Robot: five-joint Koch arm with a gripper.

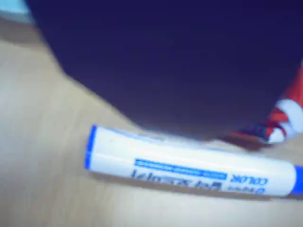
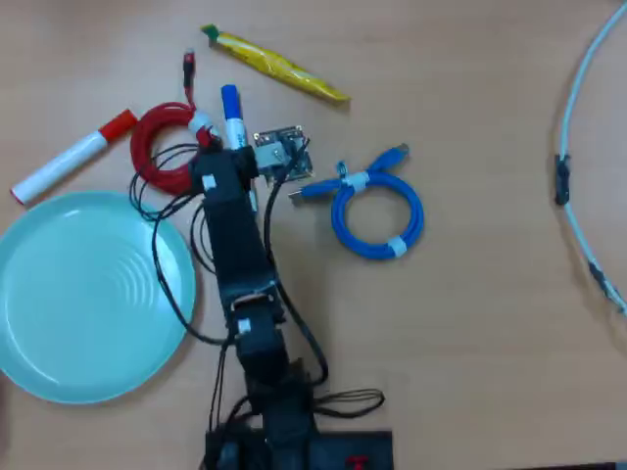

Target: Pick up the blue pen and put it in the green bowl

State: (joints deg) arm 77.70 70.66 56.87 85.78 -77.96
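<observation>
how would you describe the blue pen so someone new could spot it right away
Start at the big mint green bowl at the left of the overhead view, then look up and right to the arm's end effector beside the red cable coil. The blue pen pokes out there: a thick white marker with a blue cap, unlike the red-capped marker lying further left.

Beside my tool, the blue pen [image 1: 189,165] is white with blue print; the green bowl [image 2: 59,323] is ringed pale mint.
</observation>
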